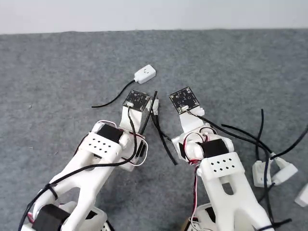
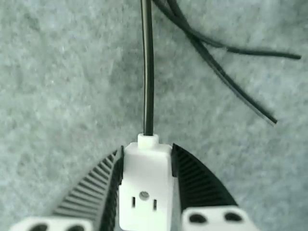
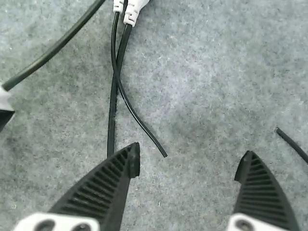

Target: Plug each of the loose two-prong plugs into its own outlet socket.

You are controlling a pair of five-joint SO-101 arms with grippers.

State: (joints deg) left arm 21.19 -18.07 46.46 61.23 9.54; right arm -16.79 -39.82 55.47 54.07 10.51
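The left hand (image 2: 147, 150) is clamped on a white rectangular plastic outlet socket (image 2: 144, 185) between the arms over the grey felt bench (image 1: 48, 72), slotted face turned up toward the wrist, long axis along the hand, black cord (image 2: 147, 72) leading far. The right hand (image 3: 191, 154) hangs open near two white plug ends (image 3: 130, 9) on black leads. It should pinch one by its body, square the prongs to the slots and press straight in.
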